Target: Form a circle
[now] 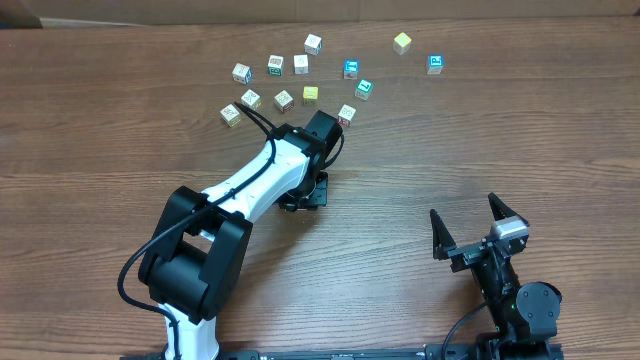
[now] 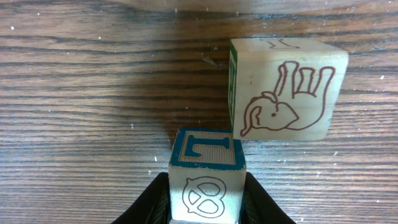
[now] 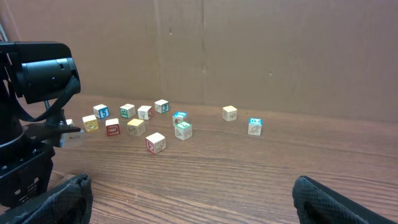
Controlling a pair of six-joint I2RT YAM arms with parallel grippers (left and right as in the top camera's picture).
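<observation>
The left gripper [image 2: 207, 186] was starting to open around a teal cube [image 2: 207, 177], just beside an elephant cube [image 2: 286, 87]; whether the teal cube rested on the desk [image 1: 500, 130] could not be told. The circle [image 1: 310, 94] was only a rough clump at the far middle of the desk, with 2 outliers, a pale yellow cube [image 1: 402, 42] and a blue cube [image 1: 435, 64], apart to its right. The right gripper [image 1: 465, 210] stood wide and empty at the near right, well apart from the cubes. The step in hand looked like placing the teal cube into the ring. The next move called for opening the rest of the way and lifting clear.
</observation>
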